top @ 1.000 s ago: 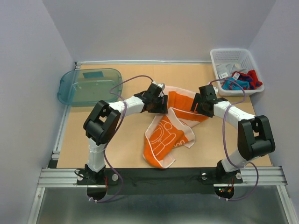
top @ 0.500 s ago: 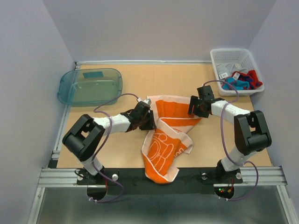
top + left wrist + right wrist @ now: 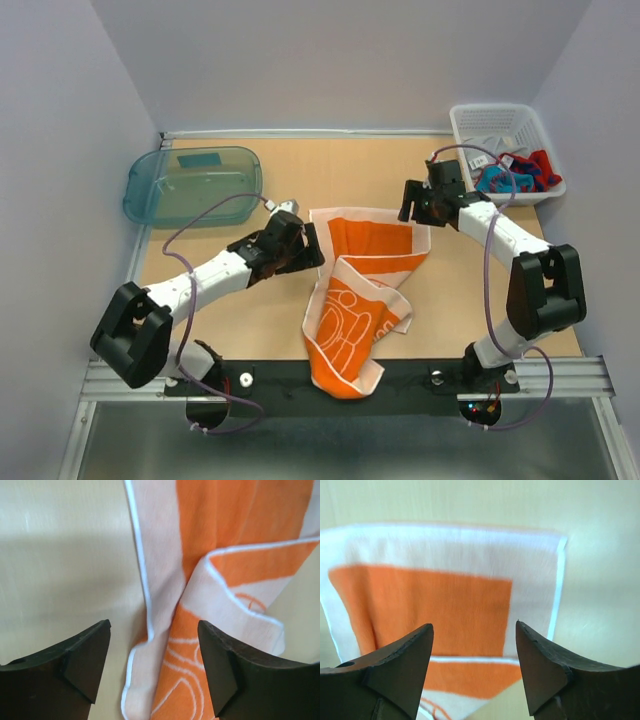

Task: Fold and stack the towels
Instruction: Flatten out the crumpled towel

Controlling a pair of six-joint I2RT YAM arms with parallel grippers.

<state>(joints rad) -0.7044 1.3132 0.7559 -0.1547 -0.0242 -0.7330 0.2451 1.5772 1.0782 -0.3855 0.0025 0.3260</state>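
Note:
An orange towel (image 3: 365, 270) with a pale line pattern lies mid-table. Its far half is spread flat, and its near half is twisted and hangs over the front edge. My left gripper (image 3: 308, 250) is open at the towel's left edge. In the left wrist view its jaws (image 3: 155, 650) stand wide above the towel's white hem (image 3: 145, 580), holding nothing. My right gripper (image 3: 410, 205) hovers open just beyond the towel's far right corner. The right wrist view shows that corner (image 3: 540, 580) flat below the gripper (image 3: 474, 645). Red (image 3: 541, 165), teal-blue (image 3: 497, 181) and light grey (image 3: 488, 140) towels sit in the basket.
The white mesh basket (image 3: 462, 125) stands at the far right corner. A translucent teal tray (image 3: 150, 195) sits at the far left. Bare wooden tabletop (image 3: 230, 310) surrounds the towel, and a black rail (image 3: 290, 385) runs along the near edge.
The far half of the towel now lies spread flat. The left gripper slid left to its edge and opened wider. The right gripper moved back toward the far right corner.

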